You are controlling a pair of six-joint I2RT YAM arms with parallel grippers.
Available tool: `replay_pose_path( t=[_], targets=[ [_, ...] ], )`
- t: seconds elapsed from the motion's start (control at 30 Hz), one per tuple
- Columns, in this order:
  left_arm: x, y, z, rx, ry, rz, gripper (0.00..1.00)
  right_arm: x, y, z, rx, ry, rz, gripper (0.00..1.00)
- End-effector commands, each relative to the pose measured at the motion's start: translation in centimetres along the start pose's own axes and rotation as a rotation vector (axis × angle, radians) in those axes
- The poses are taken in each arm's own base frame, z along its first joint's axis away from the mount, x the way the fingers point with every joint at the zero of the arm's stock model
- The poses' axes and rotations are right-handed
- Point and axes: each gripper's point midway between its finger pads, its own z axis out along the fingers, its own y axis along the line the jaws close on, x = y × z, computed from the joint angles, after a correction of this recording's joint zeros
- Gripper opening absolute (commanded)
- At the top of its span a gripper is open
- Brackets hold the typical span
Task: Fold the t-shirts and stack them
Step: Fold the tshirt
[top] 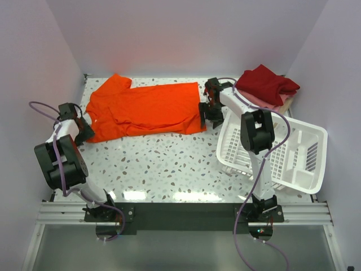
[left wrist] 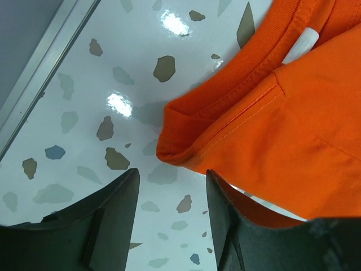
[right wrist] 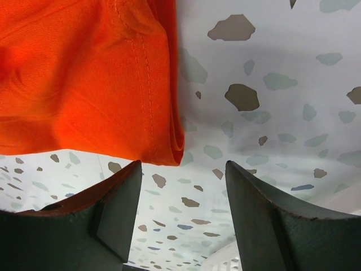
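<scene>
Two arms on one orange t-shirt [top: 146,107], spread flat on the surface [top: 169,164] just left of the white basket [top: 293,164]. Left jaws are at the collar end far from the basket, right jaws at the hem nearest it. Both are partly open and empty. Guessing the fold's about to start, so next both need to pinch cloth.

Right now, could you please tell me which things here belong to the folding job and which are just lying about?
Job: orange t-shirt; folded stack of dark red, pink and beige shirts.
Lying about: white basket.
</scene>
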Motion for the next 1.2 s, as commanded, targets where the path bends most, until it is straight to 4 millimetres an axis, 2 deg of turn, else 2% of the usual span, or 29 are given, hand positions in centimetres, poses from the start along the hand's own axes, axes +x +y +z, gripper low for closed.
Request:
replay_pose_path(
  t=[0.0, 0.1, 0.2, 0.33, 0.4, 0.53, 0.73, 0.87, 1.0, 1.17],
  targets=[
    [-1.9, -0.9, 0.4, 0.042, -0.060, -0.036, 0.55, -1.6, 0.5, -2.0, -0.010, -0.072, -0.025, 0.64],
    [-1.4, -1.1, 1.0, 0.051, -0.049, -0.050, 0.55, -1.6, 0.5, -1.5, -0.012, -0.067, -0.025, 0.63],
    [-0.7, -1.1, 1.6, 0.051, -0.030, -0.059, 0.49, -1.4, 0.4, -0.7, -0.010, -0.055, -0.016, 0.60],
    [-0.1, -0.9, 1.9, 0.042, -0.010, -0.056, 0.36, -1.0, 0.6, 0.0, -0.017, -0.036, -0.012, 0.45],
    [0.1, -0.8, 1.9, 0.037, -0.007, -0.045, 0.33, -0.9, 0.9, 0.0, -0.020, -0.035, -0.015, 0.38],
    [0.5, -0.6, 2.1, 0.034, 0.001, -0.039, 0.24, -0.6, 1.1, 0.2, -0.025, -0.028, -0.019, 0.31],
    [0.7, -0.7, 2.4, 0.047, 0.006, -0.054, 0.00, 0.0, 0.9, 1.1, -0.019, -0.004, -0.019, 0.17],
    [0.4, -0.5, 2.4, 0.051, 0.004, -0.058, 0.00, 0.2, 1.3, 1.5, -0.048, 0.011, -0.016, 0.12],
    [-0.2, 0.1, 2.0, 0.045, -0.012, -0.067, 0.00, 0.4, 1.6, 1.7, -0.064, 0.019, -0.009, 0.00],
    [-1.6, 1.4, 1.1, 0.031, -0.044, -0.072, 0.00, 0.7, 0.3, 1.6, 0.009, 0.027, -0.018, 0.00]
  ],
)
